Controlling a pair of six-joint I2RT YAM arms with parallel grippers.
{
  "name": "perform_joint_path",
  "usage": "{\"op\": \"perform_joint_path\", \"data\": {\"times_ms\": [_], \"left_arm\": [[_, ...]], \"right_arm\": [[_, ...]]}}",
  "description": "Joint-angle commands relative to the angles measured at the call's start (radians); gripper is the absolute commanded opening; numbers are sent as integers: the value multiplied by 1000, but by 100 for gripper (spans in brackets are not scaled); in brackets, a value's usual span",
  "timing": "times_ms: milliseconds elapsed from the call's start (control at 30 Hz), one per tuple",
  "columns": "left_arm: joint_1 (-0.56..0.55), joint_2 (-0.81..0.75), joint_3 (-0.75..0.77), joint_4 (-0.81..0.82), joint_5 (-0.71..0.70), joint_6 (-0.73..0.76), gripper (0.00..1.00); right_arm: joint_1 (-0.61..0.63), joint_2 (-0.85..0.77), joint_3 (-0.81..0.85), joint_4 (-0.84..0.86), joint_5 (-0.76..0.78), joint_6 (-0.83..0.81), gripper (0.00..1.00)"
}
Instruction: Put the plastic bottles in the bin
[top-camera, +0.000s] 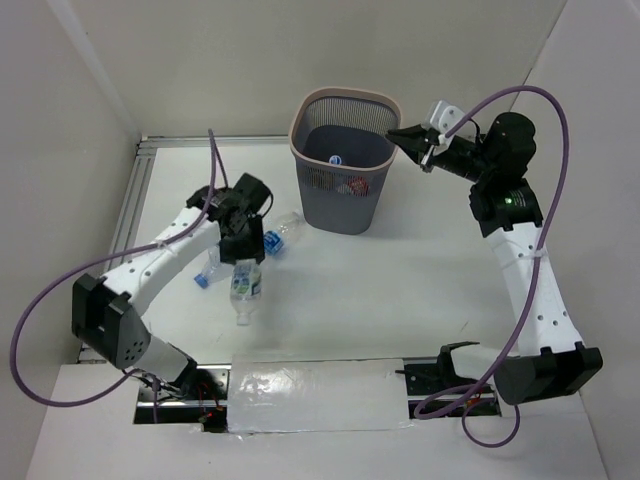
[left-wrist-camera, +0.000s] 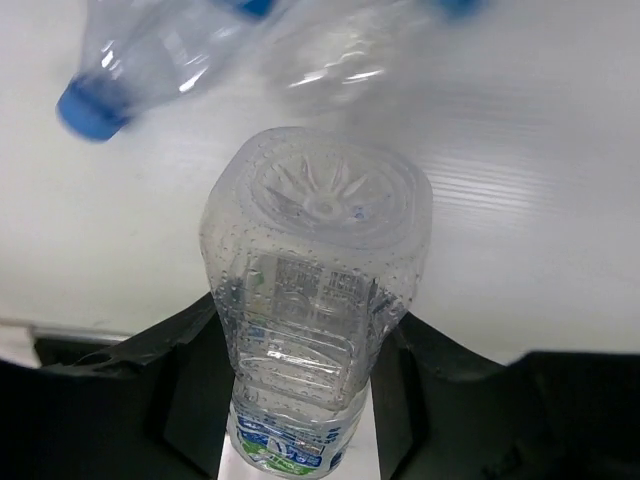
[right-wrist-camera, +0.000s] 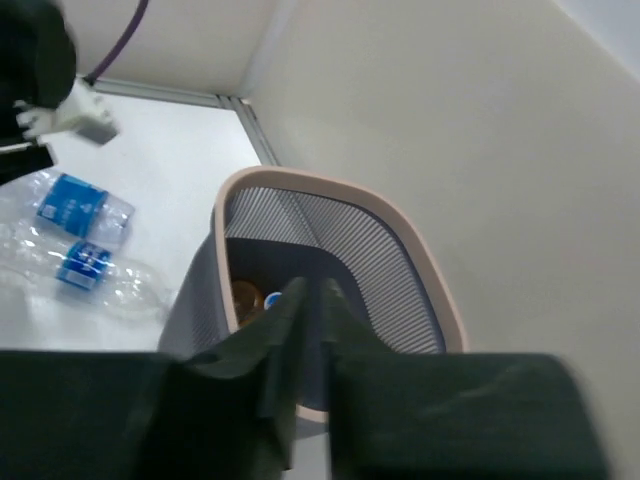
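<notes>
My left gripper (top-camera: 243, 243) is shut on a clear bottle with a green-white label (top-camera: 246, 284). In the left wrist view the bottle (left-wrist-camera: 315, 250) sits between the black fingers (left-wrist-camera: 190, 370), base facing the camera. Two more clear bottles lie beside it: a blue-labelled one (top-camera: 281, 234) and a blue-capped one (top-camera: 206, 274), also seen in the left wrist view (left-wrist-camera: 100, 100). The dark mesh bin (top-camera: 300, 150) stands at the back. Inside are a blue cap (top-camera: 335, 159) and an orange bottle (right-wrist-camera: 245, 298). My right gripper (top-camera: 408, 138) is shut and empty over the bin's right rim (right-wrist-camera: 440, 300).
White walls close in at the left, back and right. A metal rail (top-camera: 130, 200) runs along the table's left side. A white taped sheet (top-camera: 310, 395) lies between the arm bases at the near edge.
</notes>
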Motion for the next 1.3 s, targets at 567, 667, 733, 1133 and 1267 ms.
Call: {"op": "perform_joint_path", "data": {"times_ms": [567, 667, 733, 1133, 1267], "left_arm": [[-22, 208, 872, 811, 478, 41, 7], [10, 231, 782, 950, 372, -62, 10], [36, 248, 736, 1097, 372, -135, 10], [77, 561, 959, 1093, 297, -273, 86], [67, 597, 1067, 938, 298, -174, 100]], "right_arm": [[-22, -263, -341, -187, -28, -78, 2], [-22, -297, -378, -210, -19, -78, 2], [-22, -312, -402, -235, -19, -78, 4], [-2, -390, -490, -244, 12, -89, 67], [16, -372, -499, -285, -44, -201, 100]]}}
